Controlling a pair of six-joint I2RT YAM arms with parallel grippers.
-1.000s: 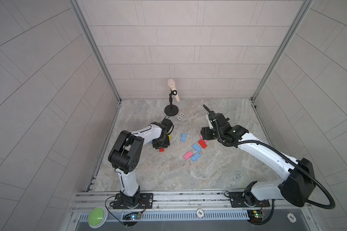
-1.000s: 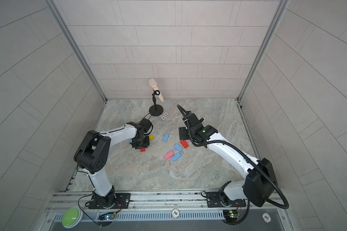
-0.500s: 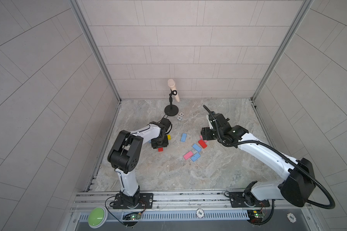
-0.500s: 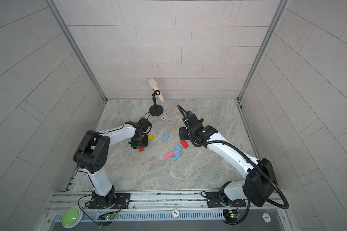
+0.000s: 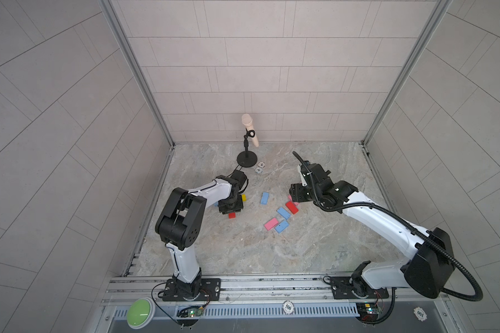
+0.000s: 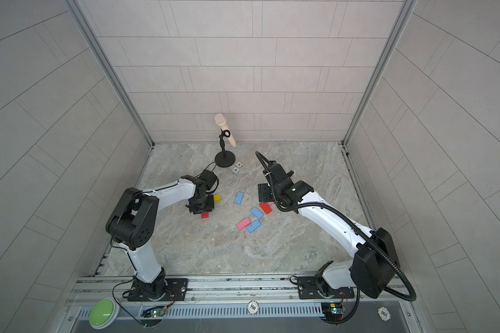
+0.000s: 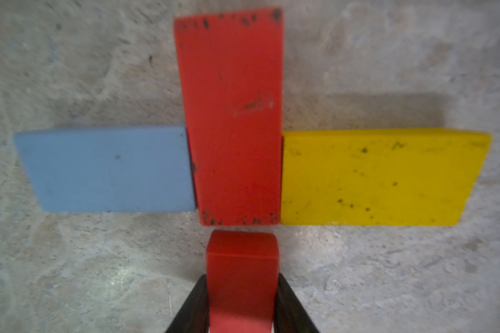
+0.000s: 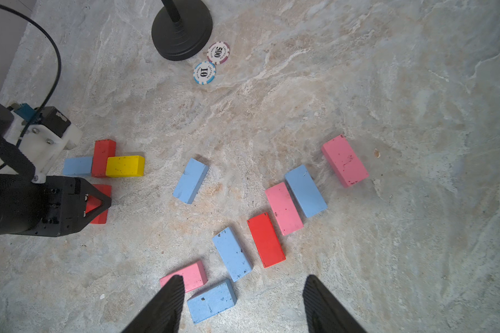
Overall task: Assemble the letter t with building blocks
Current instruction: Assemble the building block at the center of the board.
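Left claw point(image 7: 241, 288): jaws closed on the two long sides of a red block point(image 7: 242, 259), which looks to sit low, at or on the table.

Landmark is the red centre block point(image 7: 231, 115). A blue block point(image 7: 104, 170) butts one of its long sides and a yellow block point(image 7: 381, 178) the other, making the crossbar.

The held red block lies just off the centre block's near end, on the claw's side. Its long axis runs in line with the centre block's, and a thin gap of table shows between the two ends.

Judgement: the stem needs this piece. The next move is a short push straight along that axis until the ends meet, then release.

Right claw point(image 8: 243, 278): jaws wide, holding nothing, over the loose blocks point(image 8: 266, 239), well apart from the centre block. The left arm is nearer.
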